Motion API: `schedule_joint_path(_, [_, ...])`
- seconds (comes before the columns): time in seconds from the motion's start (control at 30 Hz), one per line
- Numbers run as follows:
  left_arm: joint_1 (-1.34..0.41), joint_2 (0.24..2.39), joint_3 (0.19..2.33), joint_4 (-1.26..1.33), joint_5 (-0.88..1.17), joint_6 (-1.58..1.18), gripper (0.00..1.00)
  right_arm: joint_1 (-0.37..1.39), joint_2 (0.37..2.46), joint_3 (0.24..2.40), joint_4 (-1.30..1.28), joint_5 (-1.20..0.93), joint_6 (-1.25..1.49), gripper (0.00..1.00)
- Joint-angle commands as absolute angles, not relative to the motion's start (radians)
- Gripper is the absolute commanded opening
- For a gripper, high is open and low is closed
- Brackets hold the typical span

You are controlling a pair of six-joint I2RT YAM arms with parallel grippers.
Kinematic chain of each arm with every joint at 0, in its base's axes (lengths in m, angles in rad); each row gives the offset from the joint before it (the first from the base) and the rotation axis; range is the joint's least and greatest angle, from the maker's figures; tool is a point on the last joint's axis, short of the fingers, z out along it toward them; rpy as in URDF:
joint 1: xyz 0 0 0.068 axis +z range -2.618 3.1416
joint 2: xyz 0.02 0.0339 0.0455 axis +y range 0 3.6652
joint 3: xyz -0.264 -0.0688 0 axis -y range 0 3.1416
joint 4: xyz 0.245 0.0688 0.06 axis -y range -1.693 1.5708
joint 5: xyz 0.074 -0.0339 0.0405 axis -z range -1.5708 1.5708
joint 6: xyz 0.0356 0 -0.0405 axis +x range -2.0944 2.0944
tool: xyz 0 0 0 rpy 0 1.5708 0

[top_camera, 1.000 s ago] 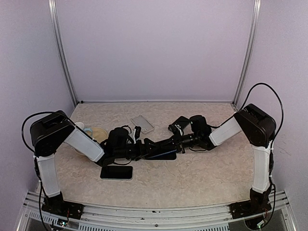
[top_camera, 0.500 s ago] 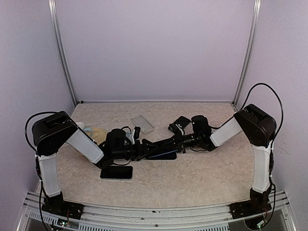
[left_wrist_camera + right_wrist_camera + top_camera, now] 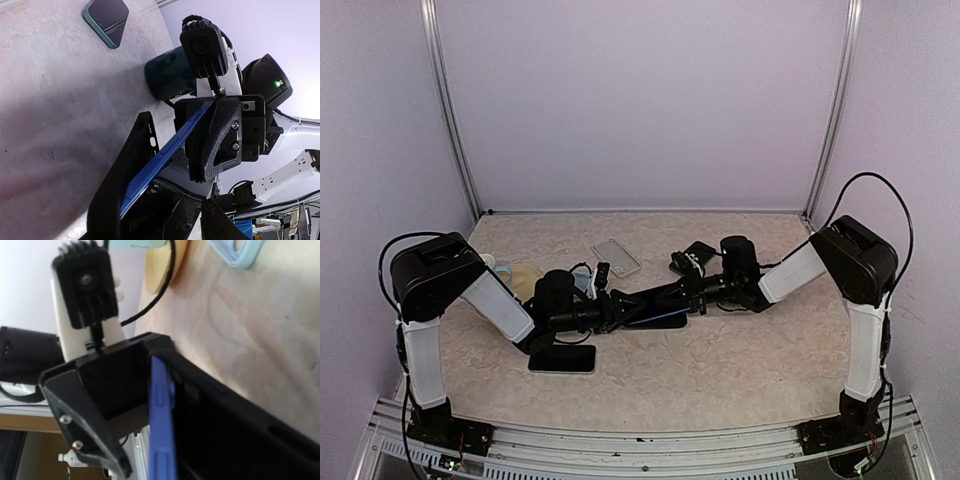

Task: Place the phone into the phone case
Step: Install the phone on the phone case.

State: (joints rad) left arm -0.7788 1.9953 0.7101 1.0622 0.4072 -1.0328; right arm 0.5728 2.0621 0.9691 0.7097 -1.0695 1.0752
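Blue slim phone [image 3: 167,147], pinched endwise by the right gripper [image 3: 688,297], points left into the black rubber case [image 3: 134,162]; whether the left gripper [image 3: 612,306] grips it is unclear.

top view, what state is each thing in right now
blue phone, in the air on edge, one side against the black case
black case, off the table, at the left tool
right tool, shut on the blue phone's end
left tool, around the black case, grip unclear
black phone, lying flat on the table
clear case, lying flat on the table
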Motion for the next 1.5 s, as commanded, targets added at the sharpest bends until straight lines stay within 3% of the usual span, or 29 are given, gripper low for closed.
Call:
schedule_joint_path(0.0, [-0.796, 1.993, 0.724, 1.267, 0.504, -1.039, 0.48, 0.584, 2.033, 0.961, 0.728, -1.054, 1.078, 0.00])
schedule_joint_path(0.37, [-0.796, 2.005, 0.718, 1.332, 0.536, -1.064, 0.27, 0.584, 2.033, 0.952, 0.759, -1.065, 1.083, 0.00])
schedule_joint_path(0.53, [-0.796, 2.006, 0.719, 1.348, 0.545, -1.071, 0.25, 0.584, 2.026, 0.955, 0.746, -1.069, 1.074, 0.00])
schedule_joint_path(0.77, [-0.796, 2.011, 0.719, 1.371, 0.559, -1.082, 0.19, 0.584, 2.008, 0.976, 0.667, -1.063, 1.029, 0.11])
schedule_joint_path(1.47, [-0.779, 1.981, 0.692, 1.331, 0.561, -1.054, 0.00, 0.551, 1.934, 1.036, 0.369, -1.013, 0.862, 0.26])
